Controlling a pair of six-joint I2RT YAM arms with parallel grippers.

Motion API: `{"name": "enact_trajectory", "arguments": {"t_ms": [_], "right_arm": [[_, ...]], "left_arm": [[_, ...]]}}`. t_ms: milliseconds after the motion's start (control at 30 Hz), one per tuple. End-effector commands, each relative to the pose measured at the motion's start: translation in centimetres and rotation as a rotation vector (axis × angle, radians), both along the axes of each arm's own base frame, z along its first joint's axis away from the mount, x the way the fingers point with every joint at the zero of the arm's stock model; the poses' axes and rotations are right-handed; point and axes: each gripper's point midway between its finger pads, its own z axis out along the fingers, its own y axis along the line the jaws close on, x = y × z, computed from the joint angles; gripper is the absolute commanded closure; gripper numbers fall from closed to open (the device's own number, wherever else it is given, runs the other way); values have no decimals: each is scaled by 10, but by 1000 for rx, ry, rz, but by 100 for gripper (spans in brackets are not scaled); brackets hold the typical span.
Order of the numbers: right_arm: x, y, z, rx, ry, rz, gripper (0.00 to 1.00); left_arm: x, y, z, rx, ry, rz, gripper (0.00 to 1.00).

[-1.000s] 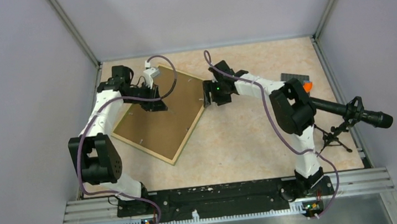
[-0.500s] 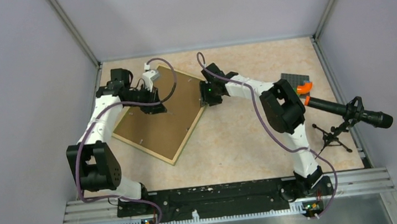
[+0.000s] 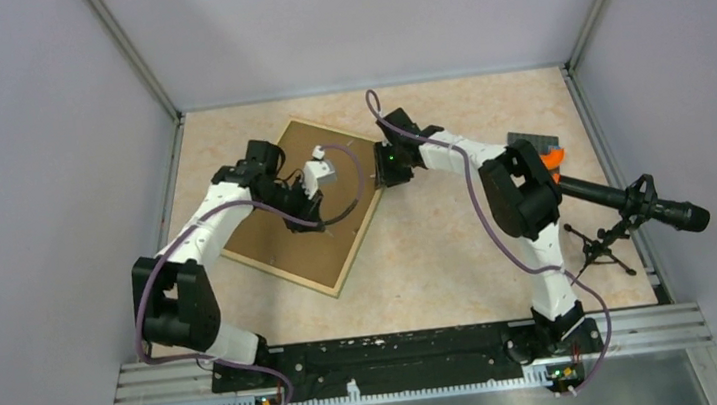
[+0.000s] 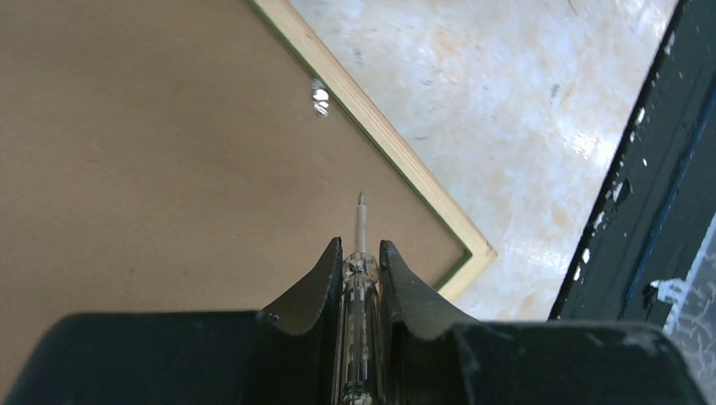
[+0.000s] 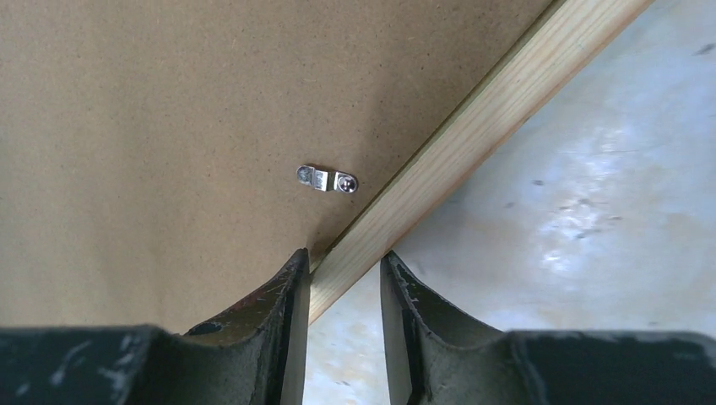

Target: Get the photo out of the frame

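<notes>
The frame [image 3: 269,247] lies face down on the table, brown fibreboard back up, with a thin green line inside its pale wood border [image 4: 384,148]. The photo is hidden beneath the back. My left gripper [image 3: 304,216] hangs over the frame's middle, shut on a clear-handled screwdriver [image 4: 360,283] whose tip points at the board. My right gripper [image 3: 386,171] sits at the frame's right edge. Its fingertips [image 5: 297,270] pinch the wooden border [image 5: 473,126] from both sides. A small metal turn clip [image 5: 327,178] lies on the back just ahead of the right gripper [image 5: 342,261]. Another clip [image 4: 320,94] shows near the border.
A black telescope on a small tripod [image 3: 636,203] stands at the right edge. A dark grey pad [image 3: 532,138] and an orange piece [image 3: 555,156] lie behind the right arm. The black base rail [image 3: 400,349] runs along the near edge.
My left arm moved a little across the frame and down with the screwdriver. The right jaws narrowed onto the frame's border. The frame shifted and turned a little.
</notes>
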Motion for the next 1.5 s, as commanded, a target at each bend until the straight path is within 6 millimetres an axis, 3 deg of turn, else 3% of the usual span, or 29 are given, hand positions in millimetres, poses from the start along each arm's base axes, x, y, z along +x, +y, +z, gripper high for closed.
{"name": "enact_trajectory", "arguments": {"t_ms": [0, 333, 667, 967, 1267, 1467], "right_arm": [[-26, -65, -35, -218, 115, 71, 92], [-28, -50, -29, -142, 126, 129, 100], [-30, -51, -31, -147, 132, 140, 100], [-32, -50, -34, -141, 144, 145, 100], [-34, -50, -34, -137, 152, 149, 100], [-34, -49, -35, -124, 153, 153, 100]], "left_arm": [[-12, -20, -5, 29, -88, -125, 100], [3, -74, -18, -11, -96, -140, 100], [20, -95, -29, 1, -130, -154, 100], [27, -96, -34, 32, -136, -158, 100], [17, -86, -4, -17, -116, -163, 100], [8, -76, -15, 18, -113, -182, 100]]}}
